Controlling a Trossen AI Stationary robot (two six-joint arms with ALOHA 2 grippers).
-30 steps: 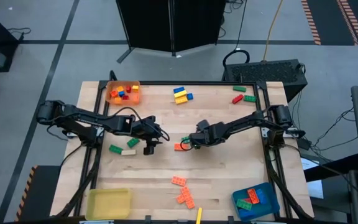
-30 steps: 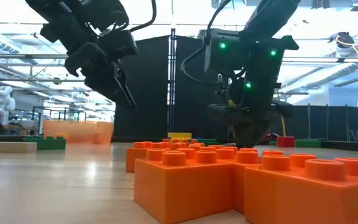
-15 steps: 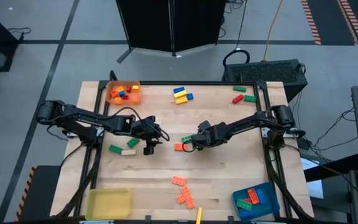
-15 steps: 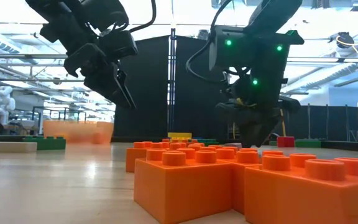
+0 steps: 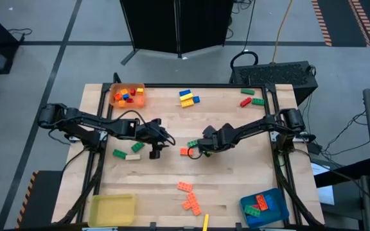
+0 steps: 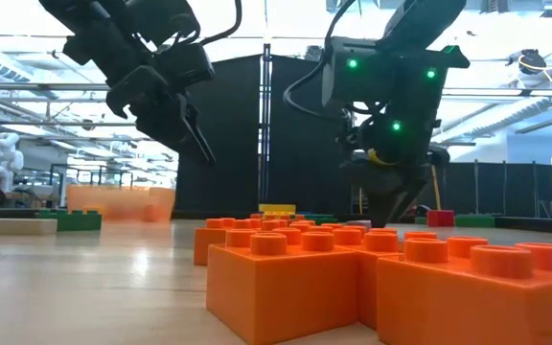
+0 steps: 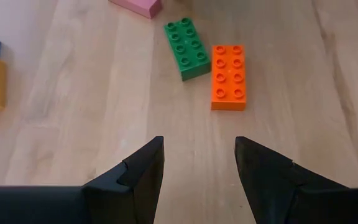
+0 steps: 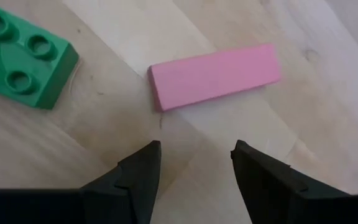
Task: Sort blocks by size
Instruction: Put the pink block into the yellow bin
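Right now both my arms reach inward over the middle of the bench [image 5: 236,183]. My left tool [image 7: 197,165] hangs above the wood, tilted downward, its fingers spread and empty, with a green block [image 7: 187,48] and an orange block [image 7: 229,76] lying touching just ahead. My right tool [image 8: 194,168] points down steeply, fingers parted and empty, over bare wood near a pink block [image 8: 215,75]. Other blocks lie scattered across the bench.
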